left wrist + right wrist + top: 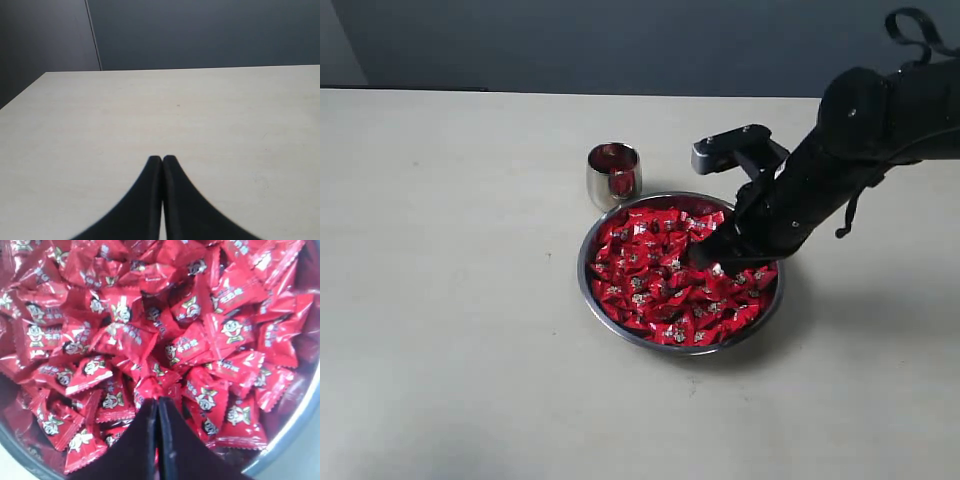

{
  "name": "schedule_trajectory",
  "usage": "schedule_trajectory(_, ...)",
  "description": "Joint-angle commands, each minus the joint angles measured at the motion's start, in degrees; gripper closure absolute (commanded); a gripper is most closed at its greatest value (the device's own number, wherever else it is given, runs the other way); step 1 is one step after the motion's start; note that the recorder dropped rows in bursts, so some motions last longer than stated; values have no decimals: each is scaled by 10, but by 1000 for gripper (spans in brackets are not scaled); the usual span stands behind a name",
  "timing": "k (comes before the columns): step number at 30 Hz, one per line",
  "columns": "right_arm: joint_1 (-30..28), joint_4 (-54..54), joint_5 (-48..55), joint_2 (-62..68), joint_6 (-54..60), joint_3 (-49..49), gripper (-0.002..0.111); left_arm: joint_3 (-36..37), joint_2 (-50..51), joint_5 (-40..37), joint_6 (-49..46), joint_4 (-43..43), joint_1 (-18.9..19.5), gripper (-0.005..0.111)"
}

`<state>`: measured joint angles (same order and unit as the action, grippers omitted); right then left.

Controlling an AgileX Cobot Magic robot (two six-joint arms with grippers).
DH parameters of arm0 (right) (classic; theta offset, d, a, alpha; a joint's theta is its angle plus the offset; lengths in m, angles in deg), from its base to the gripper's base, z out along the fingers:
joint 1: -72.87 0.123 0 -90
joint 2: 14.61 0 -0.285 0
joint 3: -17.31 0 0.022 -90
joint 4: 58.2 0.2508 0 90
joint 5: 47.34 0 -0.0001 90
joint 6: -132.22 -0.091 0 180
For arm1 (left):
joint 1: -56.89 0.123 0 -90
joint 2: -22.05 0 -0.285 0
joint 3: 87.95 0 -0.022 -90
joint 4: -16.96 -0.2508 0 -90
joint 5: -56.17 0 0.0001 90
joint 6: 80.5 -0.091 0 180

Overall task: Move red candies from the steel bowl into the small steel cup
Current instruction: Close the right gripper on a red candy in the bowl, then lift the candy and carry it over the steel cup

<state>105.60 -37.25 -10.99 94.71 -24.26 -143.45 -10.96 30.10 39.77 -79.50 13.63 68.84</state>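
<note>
The steel bowl [583, 268] sits mid-table, heaped with red candies [645, 270]. Just behind its left rim stands the small steel cup [613, 176], with red showing inside it. My right gripper [697, 256] reaches down from the right into the pile. In the right wrist view its jaws [157, 401] are shut, tips buried among the candies [125, 315]. Whether a wrapper is pinched between them is hidden. The bowl's rim [292, 437] curves past one side. My left gripper [162, 158] is shut and empty over bare table, out of the exterior view.
The pale table [450, 300] stretches wide to the left and in front of the bowl. A dark wall [620, 40] runs behind the table's far edge. The right arm [860, 140] hangs over the bowl's right side.
</note>
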Motion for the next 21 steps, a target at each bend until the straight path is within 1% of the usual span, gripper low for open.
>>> schedule_trajectory(1, -1, -45, 20, -12, -36, -27, 109, 2, -3, 1, 1, -3, -3, 106)
schedule_trajectory(7, -1, -50, 34, -14, -38, -75, 109, 2, -3, 1, 1, -3, -3, 106)
schedule_trajectory(11, -1, -53, 15, -6, -38, -142, 109, 2, -3, 1, 1, -3, -3, 106)
schedule_trajectory(13, -1, -53, 21, 20, -38, -195, 109, 2, -3, 1, 1, -3, -3, 106)
schedule_trajectory(15, -1, -53, 38, 68, -38, -278, 109, 2, -3, 1, 1, -3, -3, 106)
schedule_trajectory(17, -1, -53, 55, 110, -38, -338, 109, 2, -3, 1, 1, -3, -3, 106)
schedule_trajectory(21, -1, -36, 79, 187, -38, -438, 109, 2, -3, 1, 1, -3, -3, 106)
